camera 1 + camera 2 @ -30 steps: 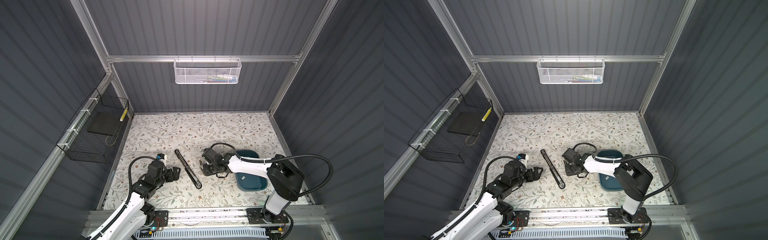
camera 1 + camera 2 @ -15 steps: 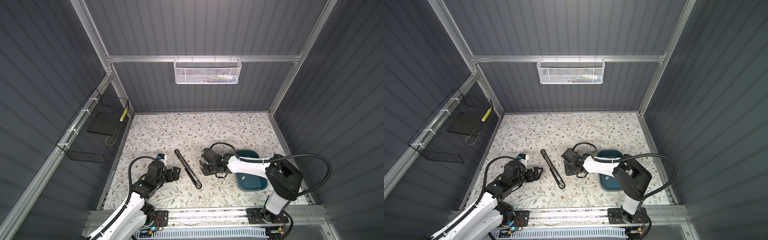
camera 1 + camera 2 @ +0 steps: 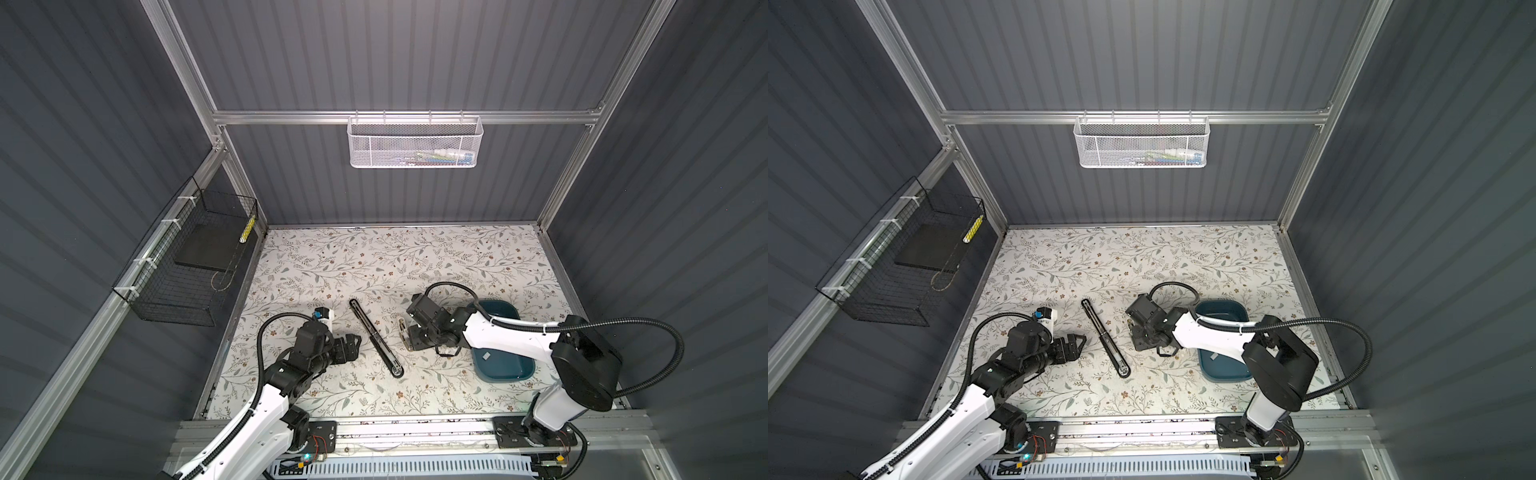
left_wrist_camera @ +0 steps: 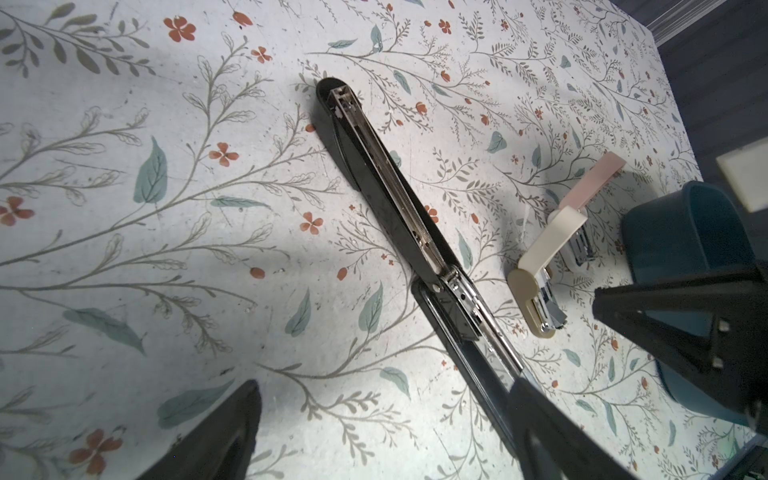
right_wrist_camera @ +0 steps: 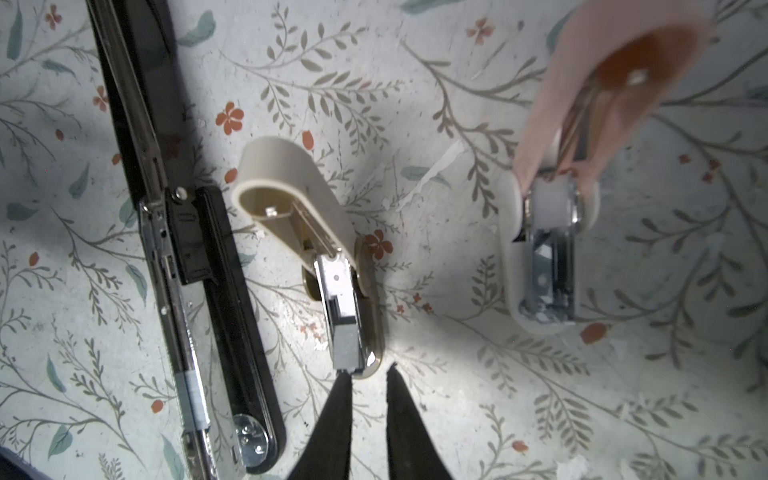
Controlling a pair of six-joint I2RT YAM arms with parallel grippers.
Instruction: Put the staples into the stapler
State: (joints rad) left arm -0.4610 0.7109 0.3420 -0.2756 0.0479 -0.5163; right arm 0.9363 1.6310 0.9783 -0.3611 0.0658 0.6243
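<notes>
Right claw (image 5: 369, 371) has edged slightly rightward; its tips are just short of the beige stapler (image 5: 316, 232), which lies open right of centre in a top view. Its fingers stand narrowly parted with nothing between them. Grey staples (image 5: 347, 347) sit in that stapler's channel; a second strip (image 3: 486, 354) lies in the teal bin (image 3: 511, 361) at lower right. Left claw (image 3: 352, 345), wide apart and empty, is just left of the long black stapler (image 3: 376, 338) on the counter (image 3: 374, 257).

Flowered tabletop (image 3: 374, 257): long black stapler (image 3: 376, 338) lying open near centre; toward three o'clock a beige stapler (image 4: 540, 266), pink stapler (image 4: 590, 187), teal tub (image 3: 505, 361)
</notes>
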